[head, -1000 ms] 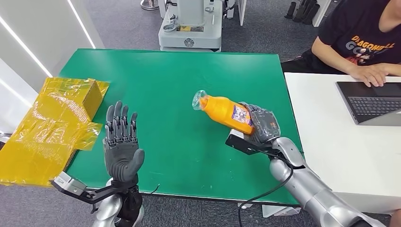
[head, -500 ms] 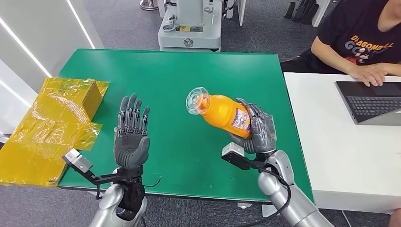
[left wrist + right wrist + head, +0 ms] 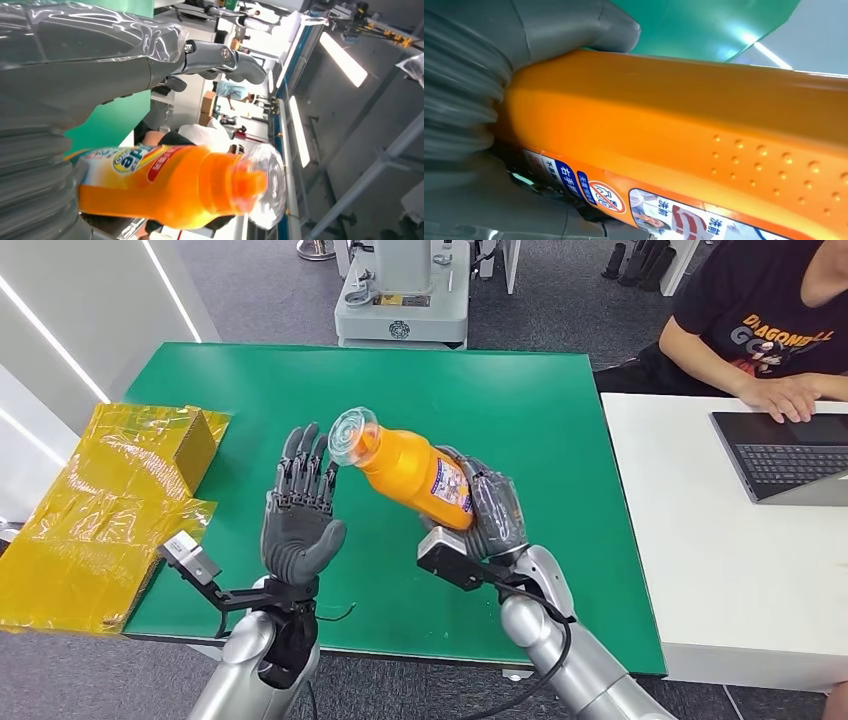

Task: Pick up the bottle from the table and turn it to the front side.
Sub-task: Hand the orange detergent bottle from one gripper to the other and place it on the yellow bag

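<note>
Right hand (image 3: 492, 512) grips bottle (image 3: 410, 465) aloft; left hand (image 3: 298, 525) empty, fingers spread beside cap. Likely next: handover, then rotation.

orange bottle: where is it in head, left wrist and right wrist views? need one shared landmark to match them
Head view: orange bottle at centre, tilted, clear cap toward the left robot hand, base gripped by the right robot hand.
Left wrist view: lower middle, lying across the picture, clear cap at its right end.
Right wrist view: close up, spanning most of the picture, label along the lower edge.
Shared landmark: the green table, also at and.
</note>
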Controlling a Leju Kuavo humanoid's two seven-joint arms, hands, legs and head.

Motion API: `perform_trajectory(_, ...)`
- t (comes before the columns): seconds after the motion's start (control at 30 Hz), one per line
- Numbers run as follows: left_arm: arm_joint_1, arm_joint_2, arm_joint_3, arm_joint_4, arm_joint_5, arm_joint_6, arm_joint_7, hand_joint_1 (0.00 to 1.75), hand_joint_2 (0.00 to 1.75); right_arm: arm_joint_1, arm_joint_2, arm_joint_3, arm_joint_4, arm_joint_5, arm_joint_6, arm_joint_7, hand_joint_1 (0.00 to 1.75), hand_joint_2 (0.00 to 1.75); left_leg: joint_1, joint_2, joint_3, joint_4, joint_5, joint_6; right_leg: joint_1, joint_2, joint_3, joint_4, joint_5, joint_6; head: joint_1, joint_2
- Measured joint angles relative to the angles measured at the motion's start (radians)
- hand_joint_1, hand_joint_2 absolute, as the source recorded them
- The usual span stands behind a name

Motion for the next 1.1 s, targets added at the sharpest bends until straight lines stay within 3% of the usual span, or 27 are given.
perform_trajectory(0.33, -0.016, 0.0, 0.0, 0.024, -0.014, 0.0, 0.001, 0.0, 1.75, -0.018, 0.024, 0.005, 0.029, -0.01, 0.106, -0.01, 1.75, 1.75, 0.0, 0.0, 0.0, 0.0, 0.0, 0.0, 0.0, 0.0, 0.0, 0.0, 0.0, 0.0, 0.0, 0.0)
perform_trajectory(0.6, -0.029, 0.0, 0.0, 0.049, -0.014, -0.012, -0.004, 0.0, 1.75, -0.043, 0.027, 0.028, 0.045, -0.008, 0.27, -0.028, 1.75, 1.75, 0.0, 0.0, 0.0, 0.0, 0.0, 0.0, 0.0, 0.0, 0.0, 0.0, 0.0, 0.0, 0.0, 0.0)
perform_trajectory(1.1, -0.037, 0.0, 0.0, 0.077, -0.028, -0.023, -0.005, 0.0, 1.75, -0.11, 0.047, 0.053, 0.08, -0.005, 0.357, -0.083, 1.75, 1.75, 0.0, 0.0, 0.0, 0.0, 0.0, 0.0, 0.0, 0.0, 0.0, 0.0, 0.0, 0.0, 0.0, 0.0)
